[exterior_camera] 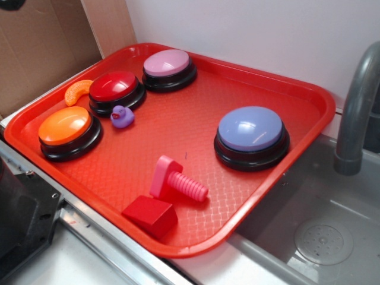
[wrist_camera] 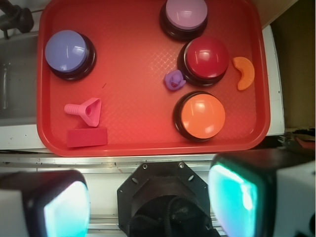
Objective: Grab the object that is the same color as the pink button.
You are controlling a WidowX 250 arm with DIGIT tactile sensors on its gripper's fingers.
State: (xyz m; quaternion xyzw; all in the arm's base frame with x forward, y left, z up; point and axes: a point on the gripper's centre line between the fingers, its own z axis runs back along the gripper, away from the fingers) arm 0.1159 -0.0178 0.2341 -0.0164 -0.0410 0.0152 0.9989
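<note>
- We see the pink bolt (exterior_camera: 177,183) lying on its side on the red tray (exterior_camera: 267,83), just beside the red wedge block (exterior_camera: 149,216).
- It matches the pink button (exterior_camera: 168,68), well apart.
- We judge it light, rigid, slippery; we would pinch the ribbed shaft.
- The gripper (wrist_camera: 148,202) hangs released, high above the tray's edge.

Red plastic tray (exterior_camera: 309,98) sits on the bench (exterior_camera: 89,261) beside the sink (exterior_camera: 332,237), carrying four dome buttons — pink button (exterior_camera: 168,66), red button (exterior_camera: 116,90), orange button (exterior_camera: 68,130), blue-lavender button (exterior_camera: 251,135) — plus an orange slice (exterior_camera: 77,92), purple duck (exterior_camera: 122,117), pink toy bolt (exterior_camera: 177,183) and red wedge block (exterior_camera: 151,215).
</note>
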